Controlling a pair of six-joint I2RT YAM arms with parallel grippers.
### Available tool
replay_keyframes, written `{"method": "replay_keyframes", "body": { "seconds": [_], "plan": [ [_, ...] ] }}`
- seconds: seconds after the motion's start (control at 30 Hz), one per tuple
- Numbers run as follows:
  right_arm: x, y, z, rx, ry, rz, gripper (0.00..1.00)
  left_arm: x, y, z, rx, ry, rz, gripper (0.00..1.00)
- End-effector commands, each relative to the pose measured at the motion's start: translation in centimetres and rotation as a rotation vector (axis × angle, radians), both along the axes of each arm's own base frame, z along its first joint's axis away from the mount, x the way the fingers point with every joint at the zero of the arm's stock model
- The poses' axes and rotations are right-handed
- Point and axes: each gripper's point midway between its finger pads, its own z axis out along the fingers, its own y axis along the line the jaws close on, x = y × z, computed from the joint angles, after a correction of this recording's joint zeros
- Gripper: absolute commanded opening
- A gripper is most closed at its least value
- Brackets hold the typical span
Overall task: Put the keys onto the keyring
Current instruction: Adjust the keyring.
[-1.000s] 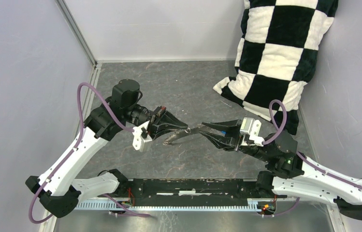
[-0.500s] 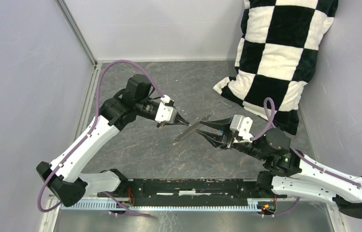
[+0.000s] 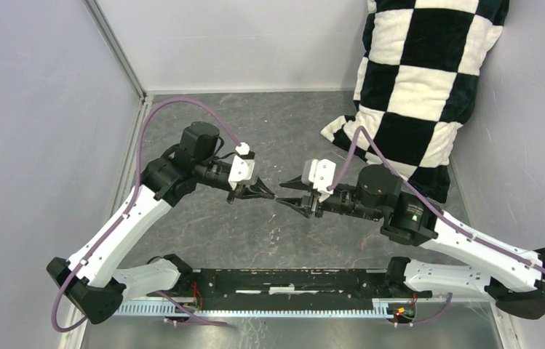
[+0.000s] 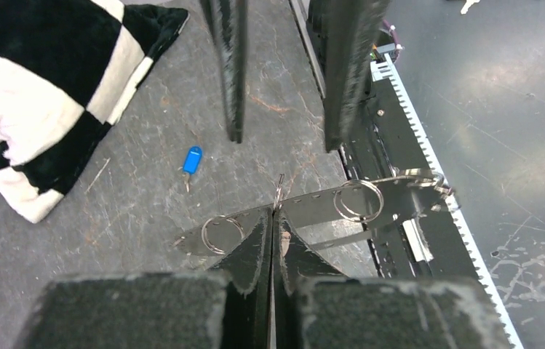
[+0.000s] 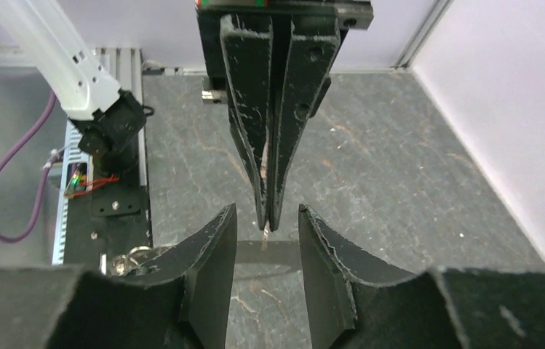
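Top view: the left fingers [image 3: 260, 192] and right fingers [image 3: 298, 182] meet tip to tip above the tabletop [image 3: 255, 123], the left pair pressed together and the right pair spread. Neither keyring nor key can be made out here.

Left wrist: the left fingers [image 4: 255, 243] are clamped on a thin wire stub, apparently the keyring [image 4: 279, 190] seen edge-on. The blue key [image 4: 192, 160] lies flat on the tabletop, beyond and to the left of those tips, toward the checkered pillow [image 4: 29, 80]. Its long axis runs roughly in line with the fingers. The right fingers [image 4: 231, 73] hang apart and empty.

Right wrist: the right fingers [image 5: 207, 269] straddle the tips of the left fingers [image 5: 251, 109] and touch nothing visible. The free right arm seems about to take hold of the keyring at the left fingertips.
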Motion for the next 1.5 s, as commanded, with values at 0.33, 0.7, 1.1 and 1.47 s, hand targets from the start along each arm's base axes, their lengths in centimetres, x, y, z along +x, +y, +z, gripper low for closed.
{"method": "replay_keyframes", "body": {
  "seconds": [0.33, 0.7, 1.1, 1.47],
  "plan": [
    [-0.7, 2.2, -2.1, -0.099, 0.073, 0.228, 0.34, -0.7, 2.2, -1.3, 0.013, 0.009, 0.084, 0.02],
    [0.8, 2.9, -3.9, -0.141, 0.108, 0.174, 0.30, -0.6, 2.3, -1.7, 0.019, 0.007, 0.089, 0.02],
    [2.3, 2.8, -4.2, -0.082, 0.103, 0.079, 0.24, -1.1, 2.2, -1.6, 0.004, 0.003, 0.060, 0.02],
    [1.8, 3.1, -5.5, -0.115, 0.126, 0.115, 0.19, -1.0, 2.1, -1.5, -0.003, -0.008, 0.062, 0.02]
  ]
}}
